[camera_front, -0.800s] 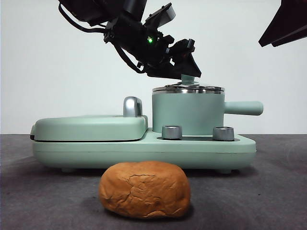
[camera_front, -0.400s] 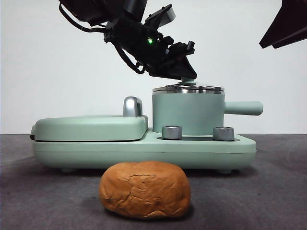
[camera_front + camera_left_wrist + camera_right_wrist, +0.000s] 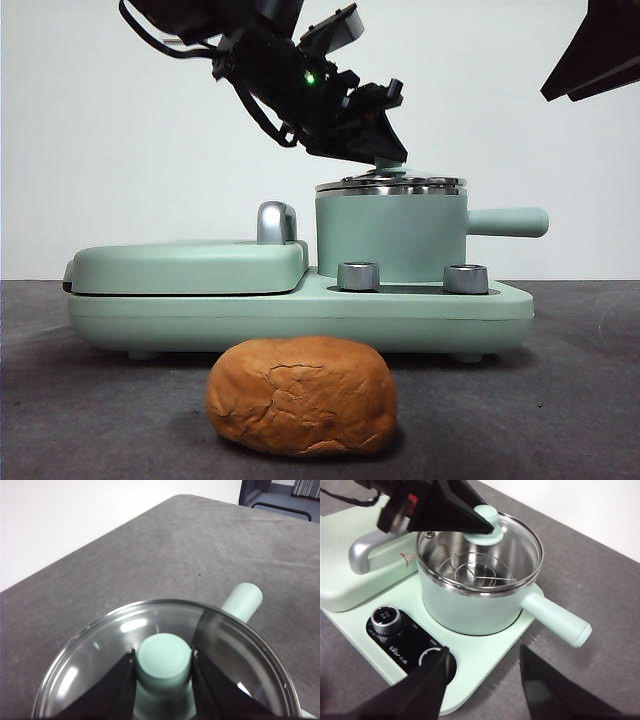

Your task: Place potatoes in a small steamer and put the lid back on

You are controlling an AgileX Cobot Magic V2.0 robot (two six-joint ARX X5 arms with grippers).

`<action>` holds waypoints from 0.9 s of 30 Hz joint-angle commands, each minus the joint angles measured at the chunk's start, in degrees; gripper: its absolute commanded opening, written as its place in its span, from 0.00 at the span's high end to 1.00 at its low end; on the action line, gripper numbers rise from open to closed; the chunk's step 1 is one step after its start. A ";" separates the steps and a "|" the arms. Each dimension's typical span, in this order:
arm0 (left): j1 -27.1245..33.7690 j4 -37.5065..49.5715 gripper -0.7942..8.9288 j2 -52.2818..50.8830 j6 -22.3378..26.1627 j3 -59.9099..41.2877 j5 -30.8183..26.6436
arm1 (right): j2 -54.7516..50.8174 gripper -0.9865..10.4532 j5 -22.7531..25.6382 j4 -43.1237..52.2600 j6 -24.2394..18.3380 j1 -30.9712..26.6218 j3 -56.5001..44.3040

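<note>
your left gripper, clamped on the lid knob, still has it sitting on the steamer, so lift it clear.

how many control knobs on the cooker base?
2. One control knob sits on the base in front of the small steamer, toward the griddle side; the other control knob sits below the steamer's side handle. None appear hidden.

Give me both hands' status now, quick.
Left hand: shut on the lid's knob, lid on the steamer.
Right hand: open, holding nothing, above the base.
</note>
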 commanded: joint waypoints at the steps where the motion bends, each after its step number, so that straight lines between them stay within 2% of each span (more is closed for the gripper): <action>1: -0.11 -0.26 0.91 -2.58 -0.24 1.62 -0.11 | 0.35 0.72 -0.20 0.22 -0.04 0.26 1.11; 8: 0.42 -4.20 0.91 -7.74 -1.81 1.62 -0.07 | 0.35 0.72 -0.35 0.20 -0.04 0.61 1.11; 17: 1.57 -15.17 0.91 -14.29 -2.40 1.57 -0.09 | 0.35 0.72 -0.31 -0.15 -0.11 4.33 1.11; 23: 3.89 -20.09 0.91 -17.90 -4.09 -0.33 -0.09 | 0.35 0.68 -0.20 -2.64 -1.01 10.03 1.11; 27: 5.25 -20.74 0.91 -21.49 -4.13 -3.80 -0.11 | 0.37 0.66 0.98 -4.63 -3.91 15.96 1.11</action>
